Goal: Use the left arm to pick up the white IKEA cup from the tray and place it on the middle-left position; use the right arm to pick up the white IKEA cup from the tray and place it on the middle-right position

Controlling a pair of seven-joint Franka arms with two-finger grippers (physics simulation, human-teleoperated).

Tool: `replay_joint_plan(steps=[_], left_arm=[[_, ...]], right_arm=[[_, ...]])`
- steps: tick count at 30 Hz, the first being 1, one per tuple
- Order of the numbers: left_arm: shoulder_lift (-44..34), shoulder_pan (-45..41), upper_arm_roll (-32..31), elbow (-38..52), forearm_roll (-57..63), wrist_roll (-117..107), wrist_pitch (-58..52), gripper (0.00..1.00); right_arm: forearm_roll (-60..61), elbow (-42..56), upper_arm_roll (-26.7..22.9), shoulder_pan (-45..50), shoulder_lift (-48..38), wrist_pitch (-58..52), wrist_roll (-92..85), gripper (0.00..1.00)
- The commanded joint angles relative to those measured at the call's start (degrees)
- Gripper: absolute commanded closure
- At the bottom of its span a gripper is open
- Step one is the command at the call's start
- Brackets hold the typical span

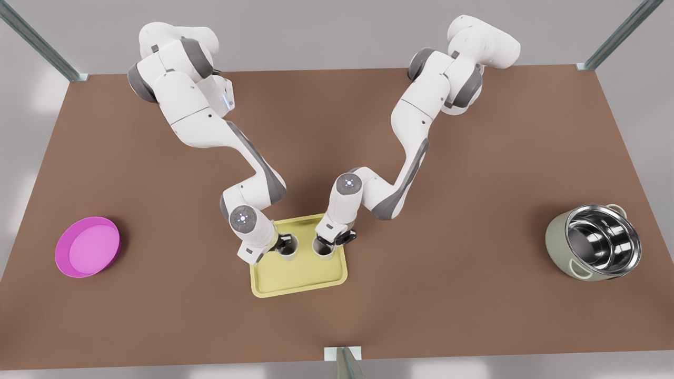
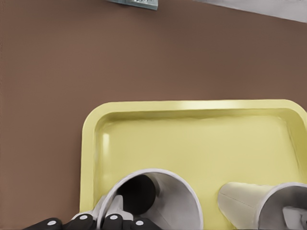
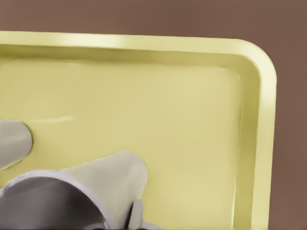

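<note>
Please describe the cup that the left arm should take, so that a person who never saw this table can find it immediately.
Look at the pale yellow tray in the middle of the brown table. Two white cups stand on it side by side. The left arm's cup is the one toward the front view's left, nearer the magenta dish, with the left gripper at its rim.

A brown tabletop (image 1: 474,295) is spreading under soft light, grey wall (image 1: 326,31) standing behind, metal frame posts (image 1: 42,45) rising at its corners.

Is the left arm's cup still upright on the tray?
Upright: the cup stands mouth-up on the tray, the left gripper at its rim.
</note>
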Motion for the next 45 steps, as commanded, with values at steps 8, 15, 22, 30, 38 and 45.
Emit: replay_joint_plan(steps=[8, 15, 22, 30, 38, 45], left_arm=[[-8.8, 12.2, -0.6, 0.0, -6.3, 12.7, -18.3, 0.86], [-6.9, 21.9, -0.3, -0.7, -5.5, 33.8, -17.2, 0.86], [-3.1, 24.6, 0.4, -1.3, -5.8, 36.9, -10.5, 0.86], [-3.4, 24.5, 0.4, -1.3, -5.1, 36.8, -10.4, 0.0], [-24.5, 23.2, 0.0, -1.1, -6.9, 46.1, -49.6, 0.0], [-33.0, 24.7, 0.2, -2.2, -9.4, 45.9, -49.9, 0.0]], right_arm=[[-0.1, 0.0, -0.3, -2.4, -3.3, -0.9, 1.1, 0.77], [0.1, -4.4, -0.3, -13.5, -8.2, -5.5, -12.2, 0.78], [0.2, -10.6, 0.0, -19.4, -7.8, -0.3, -18.6, 0.62], [-0.1, -8.3, -0.3, -19.4, -8.7, -0.6, -17.9, 0.0], [-3.8, 9.2, -1.1, -19.4, -22.1, -34.2, -17.6, 0.0], [-1.2, 0.6, -0.5, -21.4, -33.1, -38.3, -17.9, 0.01]])
